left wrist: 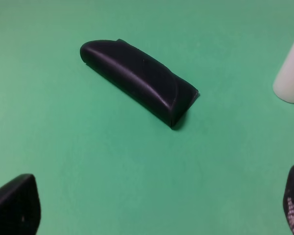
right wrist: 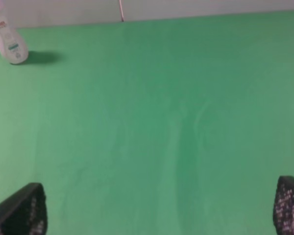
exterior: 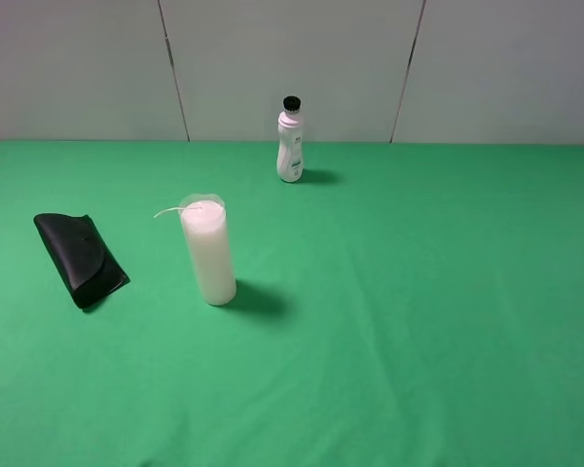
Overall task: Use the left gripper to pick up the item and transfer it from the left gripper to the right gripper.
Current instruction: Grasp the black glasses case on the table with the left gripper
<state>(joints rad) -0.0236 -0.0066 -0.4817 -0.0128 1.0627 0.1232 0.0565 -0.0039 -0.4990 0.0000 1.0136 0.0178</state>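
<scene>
The item, a flat black pouch (exterior: 80, 258) with a curved flap, lies on the green cloth at the left of the exterior view. It also shows in the left wrist view (left wrist: 137, 78), lying flat ahead of my left gripper (left wrist: 157, 208), whose two black fingertips (left wrist: 14, 205) stand wide apart with nothing between them. My right gripper (right wrist: 161, 210) is open too, its ribbed fingertips (right wrist: 22, 210) over bare cloth. Neither arm shows in the exterior view.
A tall white candle in glass (exterior: 208, 250) stands right of the pouch; its base shows in the left wrist view (left wrist: 291, 73). A small white bottle with a black cap (exterior: 291, 141) stands at the back, and also shows in the right wrist view (right wrist: 9, 41). Grey wall panels stand behind.
</scene>
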